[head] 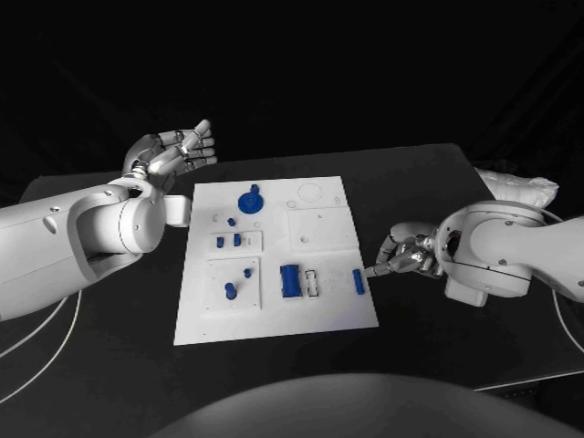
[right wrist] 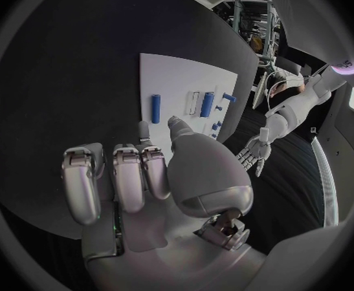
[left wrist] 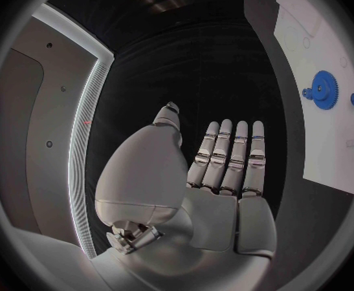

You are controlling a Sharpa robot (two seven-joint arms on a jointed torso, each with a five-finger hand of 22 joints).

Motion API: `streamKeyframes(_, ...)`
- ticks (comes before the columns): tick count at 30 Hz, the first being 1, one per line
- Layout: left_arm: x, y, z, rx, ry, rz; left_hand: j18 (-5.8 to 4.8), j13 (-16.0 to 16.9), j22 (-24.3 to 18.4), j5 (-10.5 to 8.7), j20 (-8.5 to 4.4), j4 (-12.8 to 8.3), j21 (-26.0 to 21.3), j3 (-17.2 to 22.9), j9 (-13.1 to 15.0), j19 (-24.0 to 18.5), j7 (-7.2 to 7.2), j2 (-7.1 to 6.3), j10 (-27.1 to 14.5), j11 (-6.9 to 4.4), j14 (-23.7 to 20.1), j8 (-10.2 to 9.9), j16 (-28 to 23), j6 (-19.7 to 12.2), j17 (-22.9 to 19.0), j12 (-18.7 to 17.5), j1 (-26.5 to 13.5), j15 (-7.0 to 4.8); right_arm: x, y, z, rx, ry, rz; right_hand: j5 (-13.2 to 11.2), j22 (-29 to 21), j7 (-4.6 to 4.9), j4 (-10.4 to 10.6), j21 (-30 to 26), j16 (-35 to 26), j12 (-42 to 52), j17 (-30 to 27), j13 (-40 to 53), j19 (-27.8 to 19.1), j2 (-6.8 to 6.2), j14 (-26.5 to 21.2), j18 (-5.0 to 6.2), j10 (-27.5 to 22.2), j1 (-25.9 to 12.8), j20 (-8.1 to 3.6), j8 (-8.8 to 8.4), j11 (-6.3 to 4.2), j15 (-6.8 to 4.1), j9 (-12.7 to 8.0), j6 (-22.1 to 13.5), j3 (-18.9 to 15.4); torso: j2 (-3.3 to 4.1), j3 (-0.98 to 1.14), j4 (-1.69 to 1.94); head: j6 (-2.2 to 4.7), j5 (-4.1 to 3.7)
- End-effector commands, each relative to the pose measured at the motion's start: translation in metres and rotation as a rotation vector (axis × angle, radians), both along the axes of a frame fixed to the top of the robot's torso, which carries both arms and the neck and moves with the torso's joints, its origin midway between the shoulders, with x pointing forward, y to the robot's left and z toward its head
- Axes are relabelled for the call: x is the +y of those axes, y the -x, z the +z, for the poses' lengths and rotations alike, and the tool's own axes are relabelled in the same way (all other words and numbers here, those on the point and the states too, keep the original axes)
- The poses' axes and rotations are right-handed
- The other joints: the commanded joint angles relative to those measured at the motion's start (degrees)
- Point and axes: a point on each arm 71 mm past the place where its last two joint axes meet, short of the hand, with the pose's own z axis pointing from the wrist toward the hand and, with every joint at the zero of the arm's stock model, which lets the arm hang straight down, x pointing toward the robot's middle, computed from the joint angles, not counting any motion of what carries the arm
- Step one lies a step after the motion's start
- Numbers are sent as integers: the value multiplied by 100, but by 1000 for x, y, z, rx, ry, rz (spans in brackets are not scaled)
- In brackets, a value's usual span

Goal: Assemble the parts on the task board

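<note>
Task board (head: 274, 315), the flat white plate mid-table, looks barely started to me: blue gear (head: 250, 202) seated up top, but the short blue cylinder (head: 359, 281) lies loose by the edge nearest my right hand (head: 404, 255). That hand's fingers hover closed, empty. My left hand (head: 176, 153) is flat open, off the board, holding nothing.

The task board (head: 273, 315) is plain white and lies on a black table (head: 411, 182). The parts on it are blue: a round toothed gear (head: 250, 202), a short cylinder (head: 359, 281) and a darker blue block (head: 291, 280). Both arms are white; the left hand (head: 173, 153) and right hand (head: 400, 255) are silver.
</note>
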Motion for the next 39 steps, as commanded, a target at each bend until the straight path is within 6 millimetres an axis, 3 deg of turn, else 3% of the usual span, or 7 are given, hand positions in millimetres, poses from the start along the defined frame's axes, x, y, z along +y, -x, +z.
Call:
streamKeyframes(1, -1, 0, 1, -5, 11, -15, -23, -3, -6, 33, -2, 6, -34, 29, -7, 6, 139, 60, -22, -4, -29, 24, 36, -45, -7, 20, -4, -8, -1, -1, -4, -15, 84, 42, 16, 1509, -2, -9, 26, 24, 27, 1506, 1506, 610, 7, 608, -38, 610, -73, 33, 59, 36, 45, 13, 69, 59, 2, 3, 7, 0, 2)
streamKeyframes(20, 0, 1, 1, -3, 11, -13, -24, -3, -10, 33, -2, 5, -34, 27, -6, 5, 139, 61, -22, -4, -30, 27, 40, -45, -12, 24, -5, -8, 17, -4, -20, 1, 88, 84, -140, 1509, -50, -206, 26, 24, 27, 1506, 1506, 610, -62, 608, -38, 610, -13, 24, 232, -3, 23, -11, 279, 234, 5, -4, 1, 0, 37)
streamKeyframes(27, -1, 1, 1, -3, 13, -18, -24, -3, -14, 33, -2, 6, -34, 25, -6, 4, 139, 63, -22, -4, -30, 29, 44, -45, -16, 27, -6, -8, 19, -7, -22, 1, 89, 89, -396, 1509, -120, -395, 26, 24, 27, 1506, 1506, 610, -132, 608, -38, 610, 121, -22, 294, -66, -33, -56, 453, 353, 0, 0, 5, 0, 36)
streamKeyframes(39, 0, 1, 1, -3, 12, -16, -24, -3, -16, 33, -2, 6, -34, 25, -6, 3, 139, 64, -22, -4, -31, 30, 45, -46, -18, 28, -6, -8, 26, -11, -29, 17, 110, 97, -543, 1509, -158, -424, 26, 24, 27, 1506, 1506, 610, -85, 608, -38, 610, 107, -64, 316, -103, -74, -100, 577, 439, 0, -1, 5, 0, 31)
